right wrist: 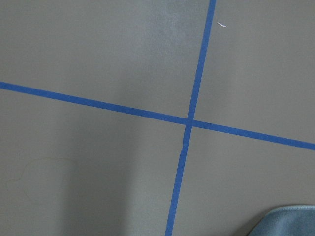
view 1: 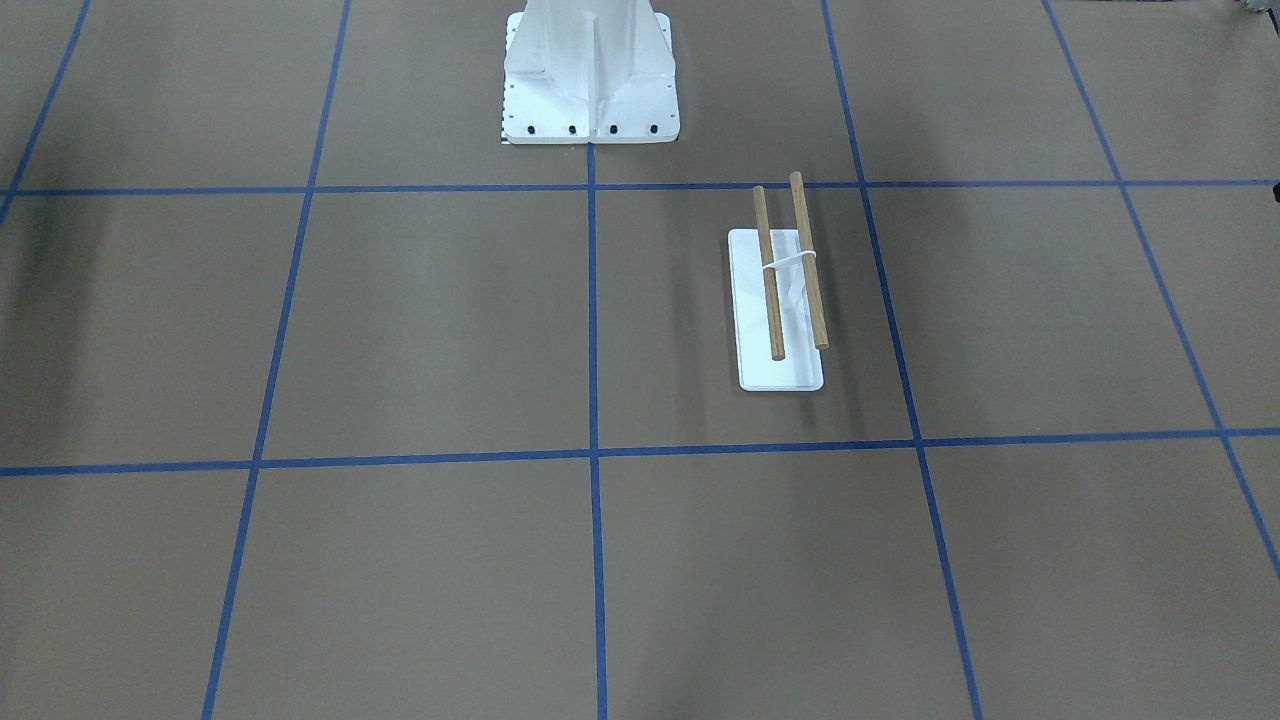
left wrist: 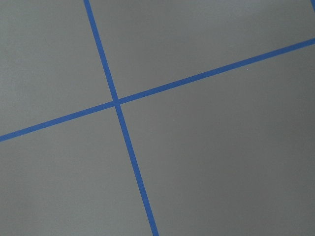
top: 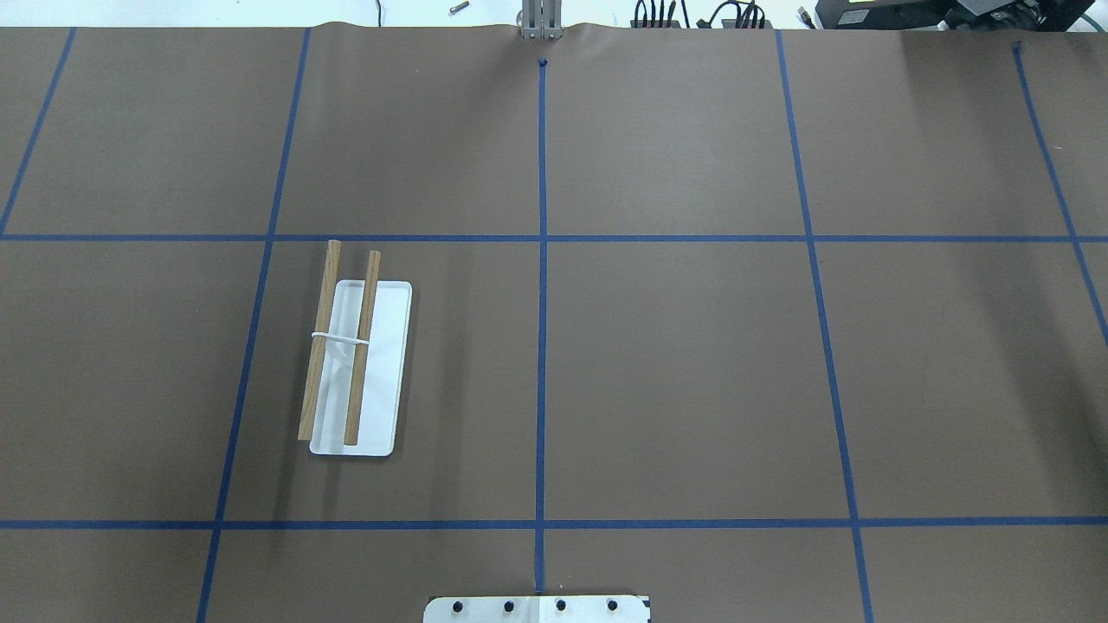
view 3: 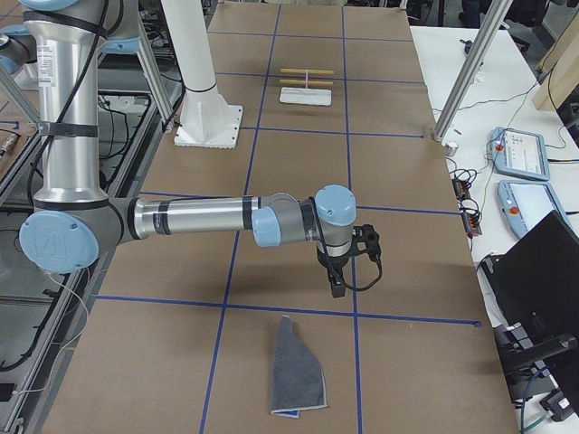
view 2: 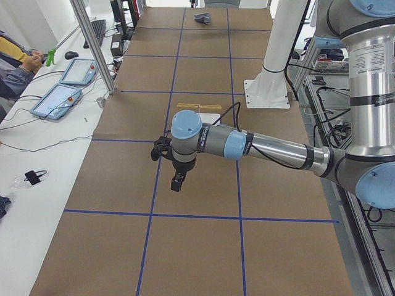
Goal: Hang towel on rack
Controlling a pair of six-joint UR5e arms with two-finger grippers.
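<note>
The rack [top: 382, 374] has a flat white base and two brown dowels and stands on the brown table; it also shows in the front view [view 1: 751, 318] and small in both side views [view 2: 199, 107] [view 3: 307, 85]. The dark grey towel [view 3: 296, 371] lies crumpled on the table at the robot's right end, with a blue edge showing. Its corner shows in the right wrist view [right wrist: 285, 221], and it is tiny in the left side view [view 2: 202, 18]. My right gripper [view 3: 336, 287] hangs above the table just short of the towel. My left gripper [view 2: 177, 184] hangs over bare table at the other end. I cannot tell whether either is open.
The big white bolted pedestal [view 1: 590, 90] stands at the robot's side of the table [top: 537, 608]. Blue tape lines [top: 542, 285] grid the brown surface. Tablets [view 2: 58, 98] and cables lie on the white bench beside the table, where a person [view 2: 15, 58] sits.
</note>
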